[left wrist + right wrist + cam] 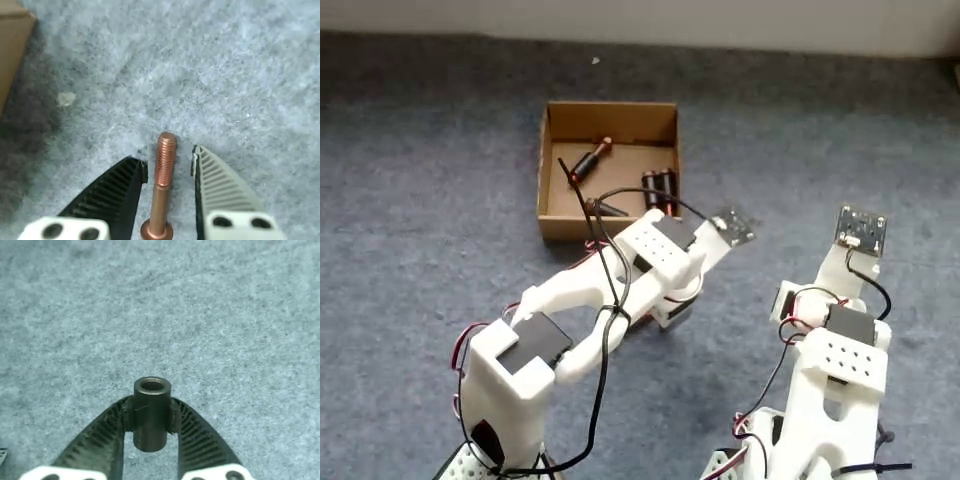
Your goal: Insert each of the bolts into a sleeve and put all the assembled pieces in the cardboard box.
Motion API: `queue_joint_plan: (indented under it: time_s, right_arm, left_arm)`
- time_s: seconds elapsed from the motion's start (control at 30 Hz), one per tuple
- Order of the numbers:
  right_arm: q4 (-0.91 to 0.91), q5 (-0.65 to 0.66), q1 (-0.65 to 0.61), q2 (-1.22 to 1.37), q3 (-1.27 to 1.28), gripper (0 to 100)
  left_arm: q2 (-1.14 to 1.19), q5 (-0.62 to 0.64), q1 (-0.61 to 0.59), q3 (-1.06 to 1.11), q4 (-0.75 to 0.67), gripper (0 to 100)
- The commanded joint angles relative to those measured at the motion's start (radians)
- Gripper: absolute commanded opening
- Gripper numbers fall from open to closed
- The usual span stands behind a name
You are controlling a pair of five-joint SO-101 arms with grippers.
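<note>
Copper bolt (pixel 161 185) noted closest, between the fingers of the left gripper (pixel 168 162). Jaws parted: the dark finger (pixel 120 190) is seen just beside the thread, and a strip of grey carpet (pixel 225 75) is seen between the thread and the pale finger (pixel 220 185). The bolt is not clamped. Whether its head rests on the carpet cannot be told.

Right gripper (pixel 151 410) is clenched on a dark sleeve (pixel 150 425), pinched between both black fingers, open bore turned toward the camera.

From above, the left arm (pixel 620 280) is seen stretched to just off the near right corner of the cardboard box (pixel 548 170). The right arm (pixel 835 360) is placed well apart from the box. Assembled pieces are recorded inside the box: one slantwise (pixel 590 158), two side by side (pixel 660 188).
</note>
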Motion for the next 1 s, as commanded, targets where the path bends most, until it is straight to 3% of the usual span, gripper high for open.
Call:
queue_joint_plan:
  time_s: [0.0, 0.67, 0.97]
  right_arm:
    - [-0.002, -0.003, 0.01, -0.028, -0.005, 0.5]
    - [0.025, -0.003, 0.01, -0.028, -0.005, 0.5]
    - [0.025, -0.003, 0.01, -0.03, -0.005, 0.5]
  left_arm:
    - [-0.051, -0.002, -0.002, -0.002, -0.054, 15]
    - [0.097, -0.002, -0.002, -0.119, -0.035, 14]
    - [0.096, -0.002, 0.031, -0.114, -0.031, 2]
